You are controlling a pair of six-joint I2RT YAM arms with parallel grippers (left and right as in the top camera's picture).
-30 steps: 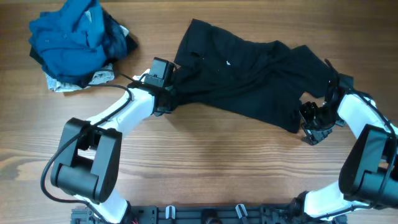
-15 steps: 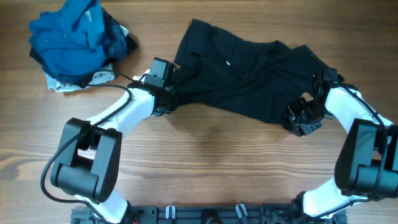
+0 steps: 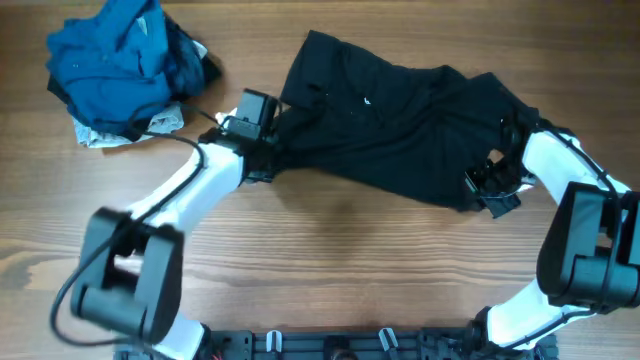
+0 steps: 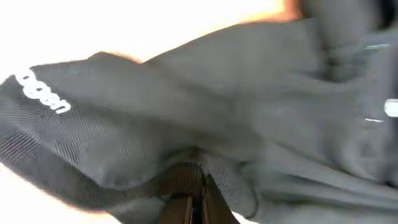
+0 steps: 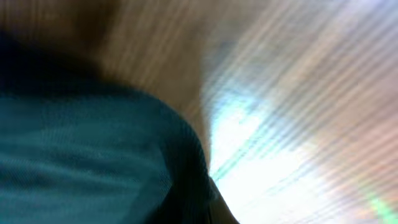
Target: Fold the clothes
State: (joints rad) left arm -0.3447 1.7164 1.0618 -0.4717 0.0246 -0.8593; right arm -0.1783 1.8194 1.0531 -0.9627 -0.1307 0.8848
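A black garment (image 3: 400,120) lies crumpled across the middle and right of the wooden table (image 3: 330,250). My left gripper (image 3: 268,158) is shut on its left edge. In the left wrist view the fabric (image 4: 236,112), with white lettering (image 4: 43,99), bunches over the shut fingertips (image 4: 183,205). My right gripper (image 3: 480,192) sits at the garment's lower right corner, shut on the cloth there. The right wrist view is blurred. It shows dark cloth (image 5: 93,143) running down into the jaws, over bright table wood (image 5: 298,93).
A heap of blue and dark clothes (image 3: 120,65) lies at the far left corner, with a pale patterned piece (image 3: 160,125) under its edge. Bare wood stretches along the front of the table.
My right gripper has moved left onto the garment's lower right corner and shut on it. The left gripper stays shut on the left edge and has shifted slightly, its arm blurred by motion.
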